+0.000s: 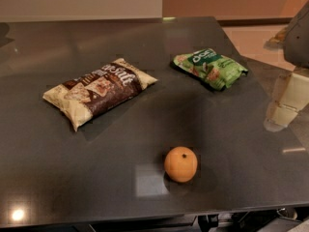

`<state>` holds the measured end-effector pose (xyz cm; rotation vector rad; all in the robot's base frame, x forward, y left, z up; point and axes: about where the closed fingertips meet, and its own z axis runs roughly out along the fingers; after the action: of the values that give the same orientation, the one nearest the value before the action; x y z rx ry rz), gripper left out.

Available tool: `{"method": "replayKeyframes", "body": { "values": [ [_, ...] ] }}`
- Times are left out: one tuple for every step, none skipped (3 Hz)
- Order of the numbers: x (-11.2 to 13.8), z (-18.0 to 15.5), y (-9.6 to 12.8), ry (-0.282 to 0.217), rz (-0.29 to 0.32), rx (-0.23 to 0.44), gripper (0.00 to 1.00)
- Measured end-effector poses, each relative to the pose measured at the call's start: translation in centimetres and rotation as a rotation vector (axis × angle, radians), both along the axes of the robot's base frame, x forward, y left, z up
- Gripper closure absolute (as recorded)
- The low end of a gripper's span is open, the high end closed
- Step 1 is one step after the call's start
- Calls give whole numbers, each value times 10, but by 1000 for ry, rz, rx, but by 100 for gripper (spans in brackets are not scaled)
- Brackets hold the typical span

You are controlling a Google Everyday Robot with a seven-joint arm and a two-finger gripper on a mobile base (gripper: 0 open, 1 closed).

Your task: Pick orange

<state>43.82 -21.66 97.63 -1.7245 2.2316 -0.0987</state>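
Observation:
The orange (pixel 181 164) is a small round fruit with a dark stem dot on top. It sits alone on the dark grey table (pixel 58 178), near the front edge, right of centre. My gripper (pixel 283 109) hangs at the right edge of the view, pale and blocky under a grey arm part (pixel 298 33). It is above the table's right side, well to the right of the orange and farther back, and it touches nothing.
A brown and cream snack bag (pixel 99 91) lies flat at the left centre. A green snack bag (pixel 211 67) lies at the back right, close to the gripper. The table's right edge runs just below the gripper.

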Motion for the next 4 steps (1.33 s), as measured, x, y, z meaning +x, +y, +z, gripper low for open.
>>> {"method": "replayKeyframes", "body": {
  "values": [
    [0, 0, 1, -3, 1, 1, 0],
    [-4, -4, 17, 16, 64, 46, 0],
    [-16, -19, 52, 49, 191, 121, 0],
    [-32, -37, 91, 83, 320, 181, 0]
  ]
}}
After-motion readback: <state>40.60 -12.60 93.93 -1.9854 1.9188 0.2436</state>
